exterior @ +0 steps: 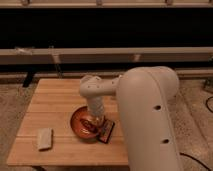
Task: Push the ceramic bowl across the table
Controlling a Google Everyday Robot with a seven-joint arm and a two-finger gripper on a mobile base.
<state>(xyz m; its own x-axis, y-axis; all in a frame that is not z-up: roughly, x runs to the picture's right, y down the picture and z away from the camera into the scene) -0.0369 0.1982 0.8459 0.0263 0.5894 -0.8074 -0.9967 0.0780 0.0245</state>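
The orange-red ceramic bowl (84,124) sits on the light wooden table (55,100), near its middle. My arm reaches down from the right, and the gripper (95,122) is low inside the bowl, at its right side, touching or almost touching the inner surface. The arm's wrist hides the bowl's back right rim.
A dark rectangular packet (106,131) lies against the bowl's right edge. A small pale object (45,138) lies at the front left of the table. My bulky white arm (150,115) covers the table's right side. A dark wall and rail run behind.
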